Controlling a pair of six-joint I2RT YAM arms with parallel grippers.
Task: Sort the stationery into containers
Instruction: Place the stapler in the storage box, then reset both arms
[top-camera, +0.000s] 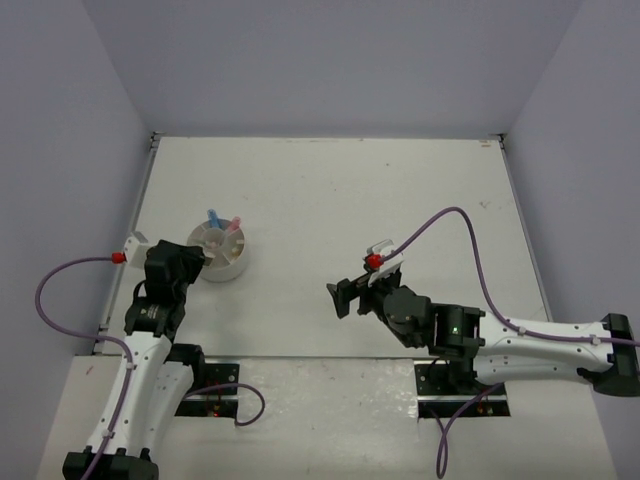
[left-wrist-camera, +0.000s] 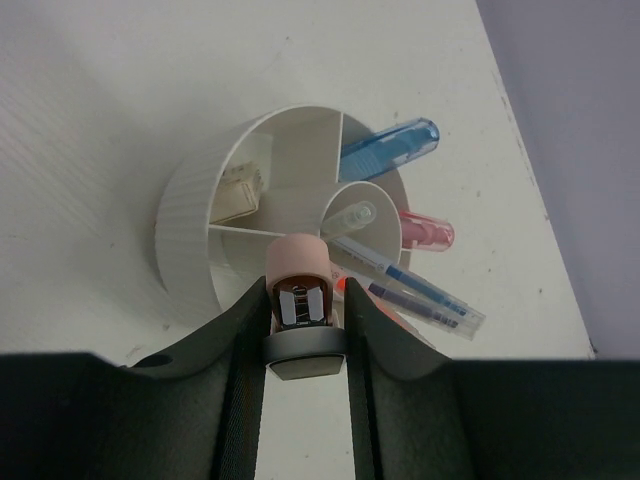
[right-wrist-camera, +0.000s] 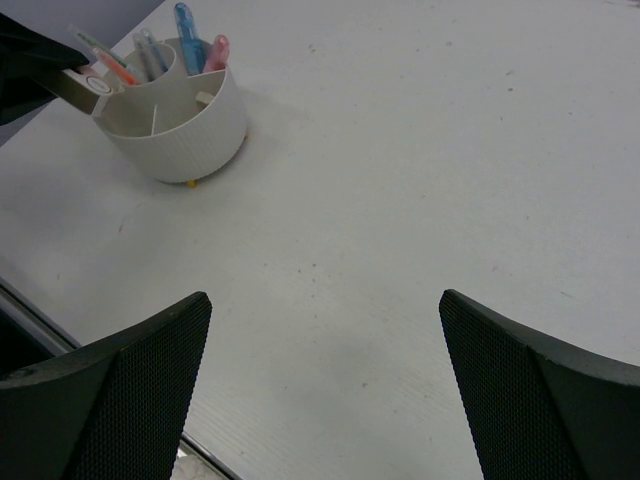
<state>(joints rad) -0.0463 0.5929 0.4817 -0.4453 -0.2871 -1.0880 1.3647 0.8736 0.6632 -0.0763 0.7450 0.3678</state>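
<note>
The round white holder (top-camera: 222, 252) stands at the left of the table, split into compartments. In the left wrist view the holder (left-wrist-camera: 190, 215) has a blue marker (left-wrist-camera: 392, 148), a pink marker (left-wrist-camera: 430, 233), thin pens (left-wrist-camera: 415, 288) and a tan eraser block (left-wrist-camera: 238, 196) in it. My left gripper (left-wrist-camera: 304, 322) is shut on a small pink and grey stapler (left-wrist-camera: 298, 268), held over the holder's near rim. My right gripper (right-wrist-camera: 325, 320) is open and empty over bare table, well right of the holder (right-wrist-camera: 180, 125).
A table rail runs along the left edge (top-camera: 125, 250), close to the holder. The purple walls enclose the table at the back and sides. My left gripper's body (right-wrist-camera: 25, 55) shows at the top left of the right wrist view.
</note>
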